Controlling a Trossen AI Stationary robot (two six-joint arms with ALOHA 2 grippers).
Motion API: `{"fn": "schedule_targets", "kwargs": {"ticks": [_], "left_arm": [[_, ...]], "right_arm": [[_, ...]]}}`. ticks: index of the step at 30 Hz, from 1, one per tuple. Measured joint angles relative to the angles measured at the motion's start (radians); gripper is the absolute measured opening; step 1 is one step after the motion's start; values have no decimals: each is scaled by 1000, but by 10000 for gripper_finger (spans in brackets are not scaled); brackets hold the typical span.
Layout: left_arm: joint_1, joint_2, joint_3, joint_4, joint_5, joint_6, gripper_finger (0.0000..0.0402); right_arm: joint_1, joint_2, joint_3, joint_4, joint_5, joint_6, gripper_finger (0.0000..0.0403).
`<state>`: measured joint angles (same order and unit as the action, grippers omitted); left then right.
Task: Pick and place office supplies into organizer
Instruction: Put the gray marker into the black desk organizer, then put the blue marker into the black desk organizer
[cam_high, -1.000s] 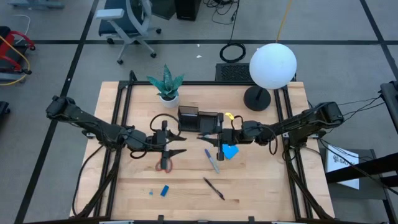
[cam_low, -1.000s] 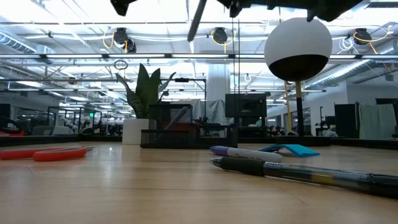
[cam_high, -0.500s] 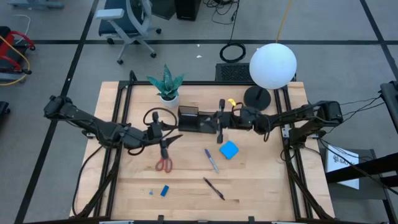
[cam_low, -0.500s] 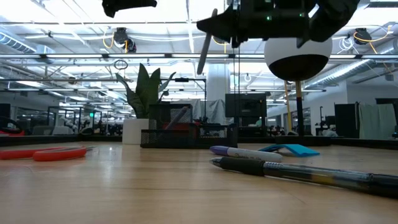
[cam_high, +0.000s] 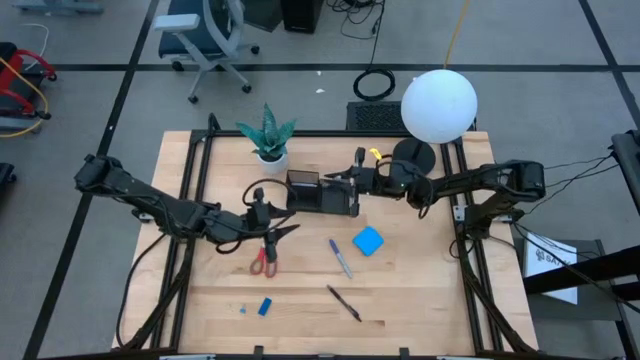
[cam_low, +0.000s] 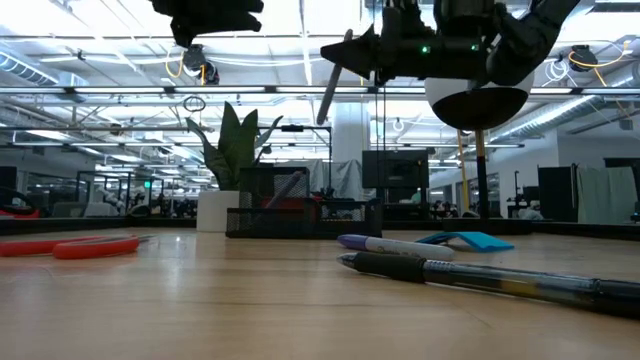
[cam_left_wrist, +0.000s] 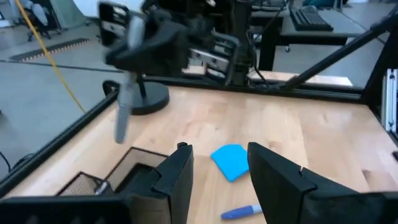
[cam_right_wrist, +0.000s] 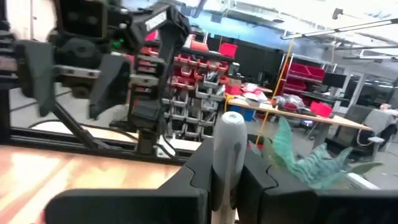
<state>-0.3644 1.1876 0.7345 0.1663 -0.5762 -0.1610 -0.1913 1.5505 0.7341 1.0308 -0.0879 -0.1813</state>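
My right gripper (cam_high: 352, 182) is shut on a grey pen (cam_left_wrist: 124, 106) and hangs above the black organizer (cam_high: 320, 196), which stands by the plant. My left gripper (cam_high: 272, 228) is open, with nothing between its fingers (cam_left_wrist: 179, 179), above the red-handled scissors (cam_high: 264, 261) that lie flat on the table. The blue notepad (cam_high: 368, 241), a purple pen (cam_high: 341, 258), a black pen (cam_high: 343, 302) and a tiny blue block (cam_high: 265, 306) also lie on the table. My right gripper pinches the grey pen between its two fingers a little below the pen's rounded upper end (cam_right_wrist: 229, 140). The fingers come about level from the table's right and lie across the pen. The pen hangs tilted below them (cam_low: 330, 92), clear of the organizer.
A green potted plant (cam_high: 268, 136) stands just beyond the organizer's left end. A lamp with a white globe (cam_high: 438, 104) and a round black base (cam_high: 412, 158) stands at the far right. Bare wood lies toward the near edge.
My right gripper has carried the grey pen from beside the blue notepad toward the table's far edge, and it now hangs over the organizer. The pen stays lifted and tilted in the hold.
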Motion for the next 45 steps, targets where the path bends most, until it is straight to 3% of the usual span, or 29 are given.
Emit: {"fn": "schedule_targets", "kwargs": {"ticks": [13,23,33,40,45], "left_arm": [[-97,22,0,50,-52,-26,161],[-157,22,0,48,-100,-34,161],[-166,22,0,47,-115,-25,161],[-166,22,0,47,-115,-1,161],[-166,22,0,46,-115,9,161]], "right_arm": [[-119,186,89,62,-125,56,24],[-130,313,188,33,-127,67,24],[-131,360,196,28,-126,87,25],[-131,359,196,27,-125,116,86],[-131,358,196,23,-125,116,109]]}}
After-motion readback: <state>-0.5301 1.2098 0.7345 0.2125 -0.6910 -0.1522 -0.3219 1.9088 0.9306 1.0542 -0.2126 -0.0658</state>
